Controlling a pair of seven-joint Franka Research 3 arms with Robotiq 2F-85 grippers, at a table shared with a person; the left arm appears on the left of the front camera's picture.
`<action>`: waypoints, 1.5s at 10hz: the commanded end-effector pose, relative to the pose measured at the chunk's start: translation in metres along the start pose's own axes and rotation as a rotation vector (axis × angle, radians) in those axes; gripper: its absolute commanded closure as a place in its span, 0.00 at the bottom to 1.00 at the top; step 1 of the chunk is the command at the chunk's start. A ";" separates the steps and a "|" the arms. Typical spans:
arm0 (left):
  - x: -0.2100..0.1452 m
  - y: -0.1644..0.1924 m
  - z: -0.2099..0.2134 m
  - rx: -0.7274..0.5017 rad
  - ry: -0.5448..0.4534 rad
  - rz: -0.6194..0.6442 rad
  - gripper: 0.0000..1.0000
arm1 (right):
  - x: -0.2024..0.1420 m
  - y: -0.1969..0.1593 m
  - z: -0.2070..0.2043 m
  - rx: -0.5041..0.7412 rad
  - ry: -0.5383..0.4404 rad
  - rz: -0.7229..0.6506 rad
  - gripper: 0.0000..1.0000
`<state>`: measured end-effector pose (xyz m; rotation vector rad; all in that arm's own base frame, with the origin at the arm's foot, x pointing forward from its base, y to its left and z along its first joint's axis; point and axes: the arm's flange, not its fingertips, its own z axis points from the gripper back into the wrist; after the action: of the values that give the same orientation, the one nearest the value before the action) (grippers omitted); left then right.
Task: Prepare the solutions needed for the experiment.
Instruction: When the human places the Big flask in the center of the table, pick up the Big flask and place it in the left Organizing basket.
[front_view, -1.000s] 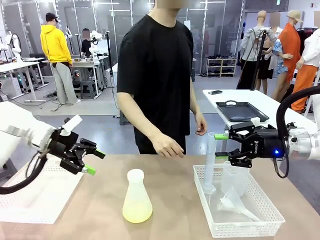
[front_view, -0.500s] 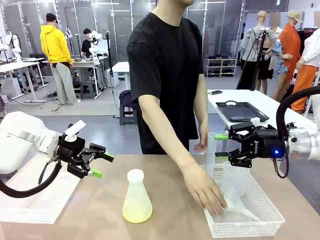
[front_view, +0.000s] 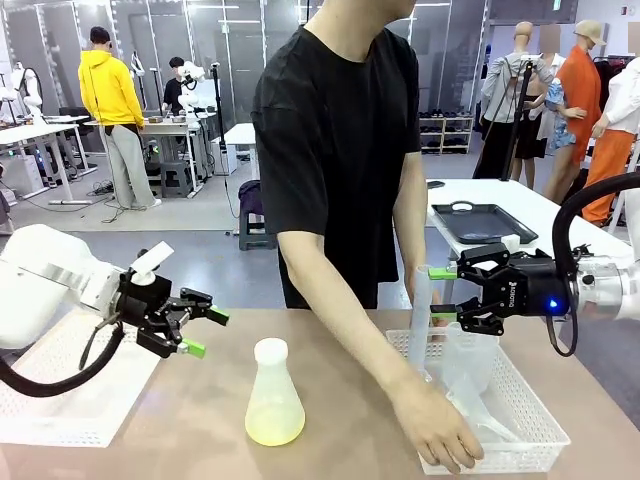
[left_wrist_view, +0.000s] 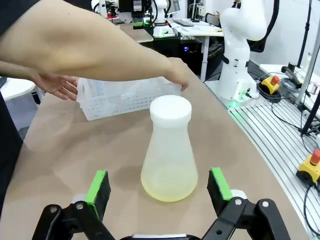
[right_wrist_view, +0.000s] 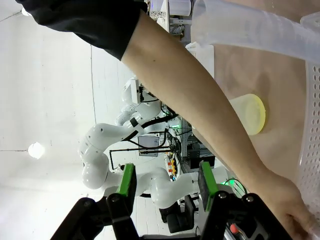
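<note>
While my left gripper (front_view: 200, 332) hangs open above the table (front_view: 340, 400), jaws spread toward the conical flask (front_view: 274, 395), the pale yellow solution (left_wrist_view: 169, 187) lies as a shallow layer in its base. My right gripper (front_view: 440, 293) hovers open over the white basket (front_view: 535, 440), where a person's hand (front_view: 437, 428) reaches in.

Bright even indoor light, soft shadows, sharp focus (wrist views edge-warped)
</note>
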<state>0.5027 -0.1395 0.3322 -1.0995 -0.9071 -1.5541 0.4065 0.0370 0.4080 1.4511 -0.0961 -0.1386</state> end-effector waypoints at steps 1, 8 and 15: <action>-0.010 0.026 -0.021 -0.009 -0.005 -0.020 0.00 | 0.000 0.001 0.000 0.013 -0.002 -0.001 0.36; -0.017 0.028 -0.061 -0.178 -0.055 -0.074 0.00 | 0.000 0.001 0.000 0.013 -0.002 -0.001 0.36; -0.026 0.026 -0.100 -0.328 -0.149 -0.018 0.00 | 0.000 0.001 0.000 0.013 -0.002 -0.001 0.36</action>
<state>0.5015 -0.2248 0.2779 -1.4220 -0.8120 -1.6749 0.4065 0.0370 0.4079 1.4511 -0.0961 -0.1386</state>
